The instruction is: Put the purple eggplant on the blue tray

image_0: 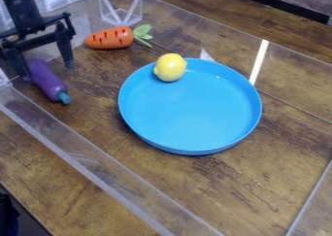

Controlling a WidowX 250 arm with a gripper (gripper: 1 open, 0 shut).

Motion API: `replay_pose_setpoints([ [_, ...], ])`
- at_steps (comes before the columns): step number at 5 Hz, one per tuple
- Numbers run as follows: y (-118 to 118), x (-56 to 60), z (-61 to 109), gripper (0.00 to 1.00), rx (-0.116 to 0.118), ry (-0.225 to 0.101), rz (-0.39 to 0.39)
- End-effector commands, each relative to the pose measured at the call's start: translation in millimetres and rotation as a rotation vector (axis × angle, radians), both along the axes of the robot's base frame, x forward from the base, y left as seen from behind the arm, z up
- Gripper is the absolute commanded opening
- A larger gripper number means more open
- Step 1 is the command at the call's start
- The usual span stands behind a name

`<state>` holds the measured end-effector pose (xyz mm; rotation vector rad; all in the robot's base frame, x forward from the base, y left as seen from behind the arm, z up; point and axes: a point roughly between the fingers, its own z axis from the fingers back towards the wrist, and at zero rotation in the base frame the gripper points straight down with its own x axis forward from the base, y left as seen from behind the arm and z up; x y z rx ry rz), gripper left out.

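Camera view: the black two-fingered gripper (45, 57) has its fingers spread wide and holds nothing. Between and just past them, toward the viewer, lies the smooth purple toy eggplant with a teal-green stem cap (49, 81), on the brown wooden surface (143, 196), well apart from the round bright-blue shallow plastic tray (191, 106). Its long axis slants from the fingers down to the cap, roughly crosswise to the spread, which probably suits a pinch across its body. The arm reaches in from the upper left, fingers pointing downward; whether they touch the eggplant, I cannot tell.
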<state>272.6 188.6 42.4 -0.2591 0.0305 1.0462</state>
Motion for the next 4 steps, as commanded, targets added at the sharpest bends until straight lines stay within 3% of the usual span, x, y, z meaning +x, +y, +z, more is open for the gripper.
replay_pose_setpoints([
  [1,7.9,8.7,9.9,1.0,0.022,-0.051,0.037],
  [3,0.9,18.5,-0.5,1.0,0.026,-0.058,0.102],
  [4,0.5,24.2,-3.7,0.0,0.028,-0.057,0.101],
])
